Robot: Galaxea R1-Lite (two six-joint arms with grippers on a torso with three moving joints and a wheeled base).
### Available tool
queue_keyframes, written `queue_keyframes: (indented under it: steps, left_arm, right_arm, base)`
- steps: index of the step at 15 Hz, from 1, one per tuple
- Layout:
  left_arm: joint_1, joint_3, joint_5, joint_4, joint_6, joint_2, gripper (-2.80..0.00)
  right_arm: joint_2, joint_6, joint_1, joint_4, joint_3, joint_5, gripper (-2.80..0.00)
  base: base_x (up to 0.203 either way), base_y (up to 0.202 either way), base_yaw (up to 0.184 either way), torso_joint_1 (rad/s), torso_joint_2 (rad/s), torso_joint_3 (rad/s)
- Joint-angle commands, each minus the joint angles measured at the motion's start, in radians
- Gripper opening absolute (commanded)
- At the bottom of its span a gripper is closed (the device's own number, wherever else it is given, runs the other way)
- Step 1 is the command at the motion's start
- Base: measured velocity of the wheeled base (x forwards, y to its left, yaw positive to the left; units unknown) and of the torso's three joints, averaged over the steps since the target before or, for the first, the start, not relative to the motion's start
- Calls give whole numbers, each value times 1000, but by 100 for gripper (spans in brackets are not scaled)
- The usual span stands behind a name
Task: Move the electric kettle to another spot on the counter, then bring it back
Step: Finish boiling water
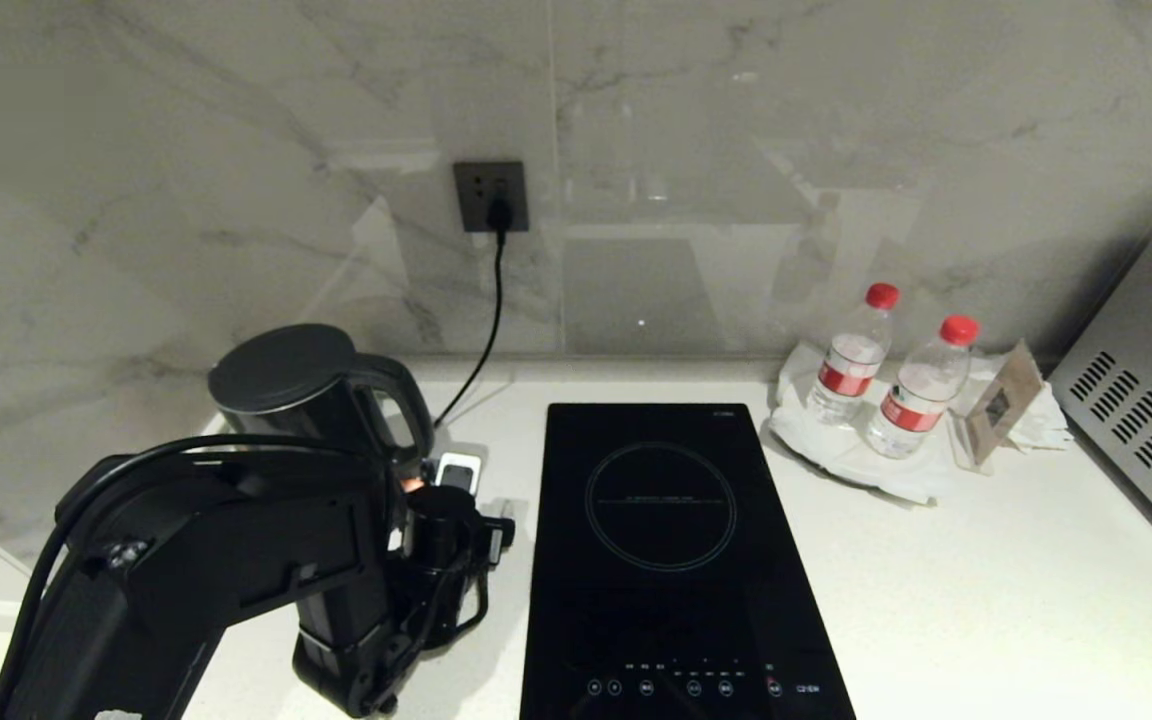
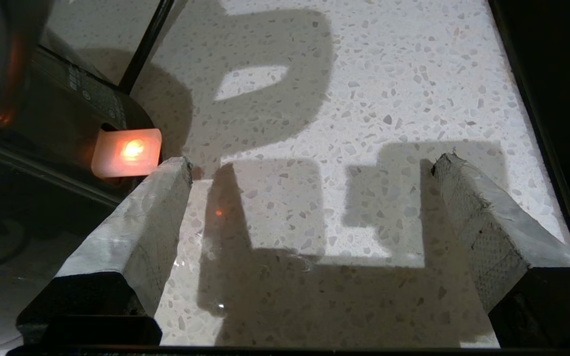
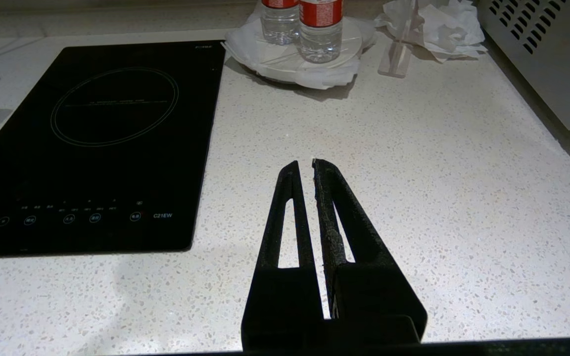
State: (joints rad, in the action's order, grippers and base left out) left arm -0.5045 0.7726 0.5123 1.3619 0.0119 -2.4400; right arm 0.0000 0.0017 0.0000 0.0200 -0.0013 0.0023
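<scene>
Only wrist view: left gripper [image 2: 309,165] wide, apparently beside electric kettle [image 1: 311,395]

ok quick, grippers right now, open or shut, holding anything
left gripper: open, holding nothing, beside the electric kettle.
right gripper: shut, holding nothing, over the counter.

A: How is the light looking in the head view?

B: It is falling softly from above, leaving the marble wall [image 1: 236,150] greyish and catching faint pale reflections on it. The induction hob [image 1: 671,560] is reading as flat black.

A: And at the left wrist?

B: Hard light is casting sharp-edged shadows of the fingers [image 2: 136,232] across the counter [image 2: 389,89]. An orange lamp [image 2: 127,152] is glowing, blown out at its centre, and the near corners are sinking into darkness.

A: The right wrist?

B: The speckled stone is looking evenly lit and crisp, with only a soft shadow lying near the hob's front edge.
</scene>
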Motion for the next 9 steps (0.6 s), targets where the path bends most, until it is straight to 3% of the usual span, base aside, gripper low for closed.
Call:
queue_keyframes:
  steps: [1, 9]
  left_arm:
    - [2, 1, 4, 8, 0, 1, 0]
    - [8, -1, 3, 8, 0, 12, 0]
  right_arm:
    - [0, 0, 0, 0, 0, 1, -280]
    - [0, 0, 0, 0, 0, 1, -280]
  base:
    - [0, 0, 0, 0, 0, 0]
    - [0, 0, 0, 0, 0, 0]
